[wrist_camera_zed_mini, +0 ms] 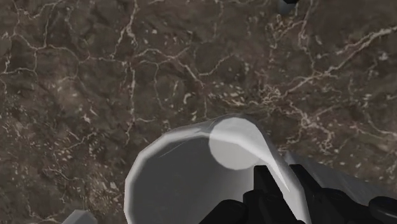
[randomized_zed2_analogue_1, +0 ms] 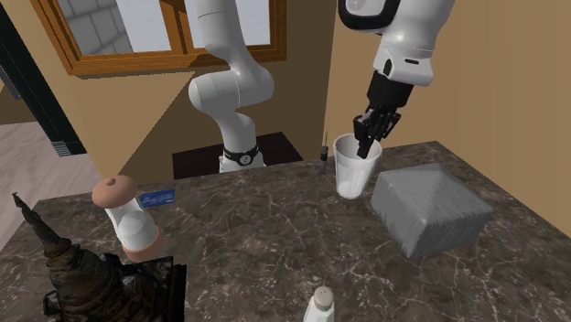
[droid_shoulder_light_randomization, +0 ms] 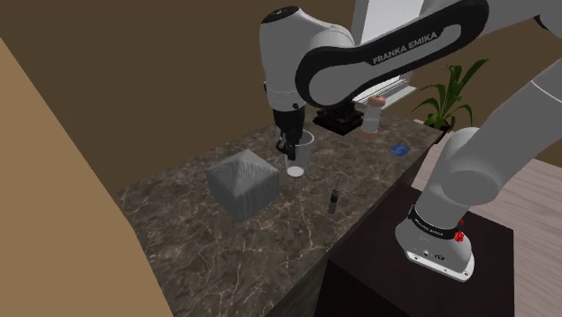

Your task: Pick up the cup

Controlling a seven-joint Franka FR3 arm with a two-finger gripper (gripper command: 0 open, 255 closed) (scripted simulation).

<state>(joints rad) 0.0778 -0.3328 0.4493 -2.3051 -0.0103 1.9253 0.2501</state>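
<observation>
Downward-pointing claw (randomized_zed2_analogue_1: 366,144) pinches the cup (randomized_zed2_analogue_1: 355,178) at its rim.

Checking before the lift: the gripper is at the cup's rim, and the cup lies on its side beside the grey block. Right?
Not quite. The cup stands upright on the counter, mouth up, not on its side; the second exterior view shows it. The gripper is at its rim, and the grey block is beside it.
</observation>
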